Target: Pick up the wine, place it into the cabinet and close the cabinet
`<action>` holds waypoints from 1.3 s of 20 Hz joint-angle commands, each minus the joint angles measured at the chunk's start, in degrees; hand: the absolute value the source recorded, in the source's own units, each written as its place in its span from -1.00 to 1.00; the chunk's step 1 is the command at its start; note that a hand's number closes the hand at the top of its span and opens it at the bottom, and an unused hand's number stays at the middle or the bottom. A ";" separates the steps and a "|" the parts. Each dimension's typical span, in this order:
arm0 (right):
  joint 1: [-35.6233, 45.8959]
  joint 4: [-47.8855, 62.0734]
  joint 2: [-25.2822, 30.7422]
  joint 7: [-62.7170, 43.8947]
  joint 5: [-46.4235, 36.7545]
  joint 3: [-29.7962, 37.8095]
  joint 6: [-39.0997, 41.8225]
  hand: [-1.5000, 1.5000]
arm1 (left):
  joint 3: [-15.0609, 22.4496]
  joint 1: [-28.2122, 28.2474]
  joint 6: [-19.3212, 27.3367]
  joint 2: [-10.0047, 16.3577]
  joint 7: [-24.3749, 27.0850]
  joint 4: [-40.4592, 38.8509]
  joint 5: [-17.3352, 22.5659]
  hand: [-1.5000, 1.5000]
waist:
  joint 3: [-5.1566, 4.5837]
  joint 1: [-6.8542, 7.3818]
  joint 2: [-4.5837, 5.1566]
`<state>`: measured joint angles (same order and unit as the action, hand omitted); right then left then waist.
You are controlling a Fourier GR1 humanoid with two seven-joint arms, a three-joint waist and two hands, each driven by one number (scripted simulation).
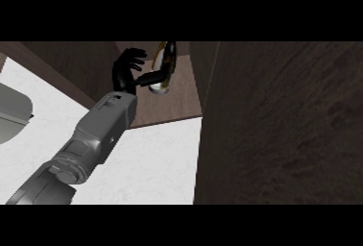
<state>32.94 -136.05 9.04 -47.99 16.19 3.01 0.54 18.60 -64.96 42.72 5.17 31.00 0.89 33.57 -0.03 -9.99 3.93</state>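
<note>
Up inside the cabinet (174,105) is where the wine bottle (164,62) sits right now. It's fairly near the front lip and looks a bit tilted from my head cam, with the neck leaning toward the door side. My left hand (126,72) is right beside it with the fingers (131,55) fanned out wide, not wrapped round anything. Only the thumb (150,78) pokes across to the lower part of the bottle, and I honestly can't tell if it's touching or just next to it. Right hand isn't on camera at all.

So I'd call the placing part basically done and the closing not yet started. The door (284,125) is swung open and fills the whole right side of my view.

What worries me: if that thumb is hooked against the glass, pulling the arm out could drag the bottle over, or off the lip onto the counter (149,163). If the bottle really is leaning, it might topple by itself once nothing props it up. And swinging the door shut while the forearm is in the opening would just jam it.
</note>
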 commanded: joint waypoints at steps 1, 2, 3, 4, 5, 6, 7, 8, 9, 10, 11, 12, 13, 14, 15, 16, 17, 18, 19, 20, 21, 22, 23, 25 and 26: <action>-0.40 -1.30 -0.32 0.03 0.98 0.42 -0.24 -1.00 | 0.57 2.09 -2.31 2.13 -0.53 -0.84 -0.71 -1.00 | -0.19 0.32 0.26; -0.06 -0.09 -0.61 0.12 0.44 -0.13 -0.39 -1.00 | 0.53 1.89 -2.90 1.86 -0.04 -0.84 -0.69 -1.00 | -0.26 0.90 0.33; 0.10 0.04 0.42 0.12 0.13 0.16 0.43 -1.00 | 0.42 0.88 -3.70 3.05 -1.35 -0.84 -0.60 -1.00 | -0.24 0.86 0.27; 0.05 -1.14 -0.30 -0.88 0.29 -0.27 -0.72 -1.00 | 0.53 1.49 -2.80 2.34 -1.36 -0.83 -0.70 -1.00 | -0.27 0.18 0.18; -0.01 -1.20 0.07 0.40 0.68 0.53 0.13 -1.00 | 0.44 2.13 -2.66 2.18 -0.57 -0.84 -0.62 -1.00 | -0.21 0.05 0.49; 0.20 -0.75 0.33 -0.31 0.61 0.66 -0.11 -1.00 | 0.44 2.08 -2.73 2.43 -1.94 -0.84 -0.63 -1.00 | -0.21 0.33 0.27; -0.59 -1.12 0.03 0.19 1.07 0.22 0.45 -1.00 | -0.08 2.33 -2.84 2.19 -1.33 -0.83 -0.12 -1.00 | -0.20 0.11 0.53; -0.46 -1.30 0.05 0.14 1.51 0.44 0.49 -1.00 | 0.26 1.60 -4.16 3.74 -2.70 -0.83 -0.45 -1.00 | -0.17 -0.06 0.55; -0.44 -1.28 -0.53 0.04 0.34 -0.67 -0.04 -1.00 | 0.37 1.80 -6.29 5.16 -2.78 -0.84 -0.56 -1.00 | -0.26 0.94 0.27; 0.17 -1.39 -0.04 0.08 0.54 -0.20 0.17 -1.00 | -0.20 1.50 -4.39 3.33 -2.21 -0.83 0.02 -1.00 | -0.28 -0.02 0.50; -0.48 -0.36 0.04 -0.73 0.81 0.21 -0.09 -1.00 | 0.10 1.40 -5.19 3.49 -2.27 -0.83 -0.30 -1.00 | -0.22 0.79 0.03; 0.75 -1.24 -0.23 -0.56 0.03 -0.51 -0.55 -1.00 | 0.07 1.48 -5.72 4.05 -2.02 -0.83 -0.26 -1.00 | -0.33 0.76 0.09; -0.42 -0.93 -0.48 0.06 0.04 -0.41 -0.28 -1.00 | -0.17 1.13 -5.91 4.42 -1.97 -0.83 -0.04 -1.00 | -0.25 0.83 0.21; -0.49 -1.06 -0.19 -0.66 0.50 0.01 -0.44 -1.00 | 0.23 2.85 -6.81 4.77 -0.44 -0.83 -0.45 -1.00 | -0.27 1.06 0.13; 0.12 -1.25 0.08 -1.25 0.60 -0.29 -0.45 -1.00 | 0.58 2.36 -7.02 5.40 0.18 -0.83 -0.83 -1.00 | -0.29 1.56 -0.28; -0.12 -2.03 0.49 -1.15 1.12 0.01 0.11 -1.00 | 0.40 2.00 -6.78 4.92 -0.24 -0.82 -0.65 -1.00 | -0.24 0.70 -0.10; 0.29 -0.87 0.18 -0.75 1.78 0.77 -0.15 -1.00 | 1.36 1.51 -6.98 4.65 0.03 -0.82 -1.63 -1.00 | -0.16 1.28 -0.22; -0.63 -1.58 -0.21 -0.74 0.62 -0.53 -0.12 -1.00 | 1.56 0.59 -7.46 4.88 -0.30 -0.82 -1.85 -1.00 | -0.16 1.56 -0.52; -0.56 -2.03 0.03 -1.12 0.78 -0.29 -0.20 -1.00 | 1.58 2.00 -9.51 4.43 1.30 -0.28 -1.86 -1.00 | -0.22 1.55 -0.56; -0.60 -1.60 -0.32 -0.64 -0.66 -1.60 -0.21 -1.00 | 2.82 1.50 -12.99 5.07 0.20 -0.40 -3.08 -1.00 | -0.22 2.64 -0.89; 0.08 -1.64 -0.06 -0.99 0.61 0.06 -0.75 -1.00 | 2.37 1.46 -14.85 5.77 0.61 0.31 -2.62 -1.00 | -0.21 2.41 -0.89; 0.24 -1.34 -0.39 -1.63 0.03 -0.70 -1.38 -1.00 | 3.02 0.60 -13.96 2.79 0.74 0.50 -3.27 -1.00 | -0.20 2.43 -1.16; -0.06 -1.41 -0.34 -0.95 -0.53 -0.45 -1.30 -1.00 | 3.19 1.61 -18.82 4.88 1.86 1.46 -3.44 -1.00 | -0.21 3.49 -1.37; -0.70 -1.41 0.10 -0.80 0.15 0.54 -0.92 -1.00 | 0.60 0.80 -24.18 5.46 3.38 4.56 -0.82 -1.00 | -0.24 3.40 -1.28; -0.32 -1.31 -0.45 -1.99 -0.39 -0.25 -2.15 -1.00 | 0.36 2.13 -25.52 4.02 5.79 5.44 -0.63 -1.00 | -0.27 4.46 -1.82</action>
<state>32.85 -136.05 8.90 -48.69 16.11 2.77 -0.33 18.88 -64.37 25.87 4.24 32.98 4.51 33.29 -0.72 -7.88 3.33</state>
